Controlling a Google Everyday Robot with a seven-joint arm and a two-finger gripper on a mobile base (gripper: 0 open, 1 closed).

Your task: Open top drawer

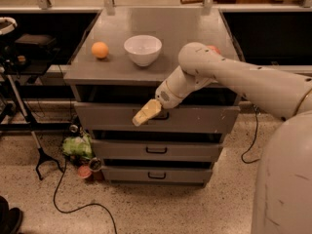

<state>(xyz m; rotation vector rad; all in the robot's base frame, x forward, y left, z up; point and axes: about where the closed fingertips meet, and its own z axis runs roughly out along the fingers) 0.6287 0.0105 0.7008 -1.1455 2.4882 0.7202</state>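
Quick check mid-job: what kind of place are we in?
Probably a lab or workshop: grey metal drawer cabinet, loose cables on the speckled floor, an equipment stand. The gripper is at the front of the top drawer.

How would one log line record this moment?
task: open top drawer | hand: at centre of drawer front | cabinet top: orange, white bowl
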